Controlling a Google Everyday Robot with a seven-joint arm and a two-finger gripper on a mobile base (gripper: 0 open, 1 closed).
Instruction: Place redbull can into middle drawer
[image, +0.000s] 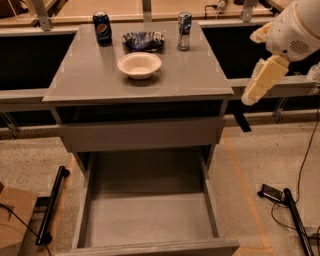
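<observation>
The redbull can (184, 31) stands upright at the back right of the grey cabinet top (200, 80). The middle drawer (150, 217) is pulled out wide below, and its bare floor holds nothing. My gripper (260, 80) hangs from the white arm at the right. It is level with the cabinet's right edge, apart from the can and in front of it to the right. It holds nothing that I can see.
A dark blue Pepsi can (102, 29) stands at the back left. A blue snack bag (144, 41) and a white bowl (139, 65) are in the middle. The shallower drawer front (140, 134) above is shut. Cables and a black bar (52, 205) lie on the floor.
</observation>
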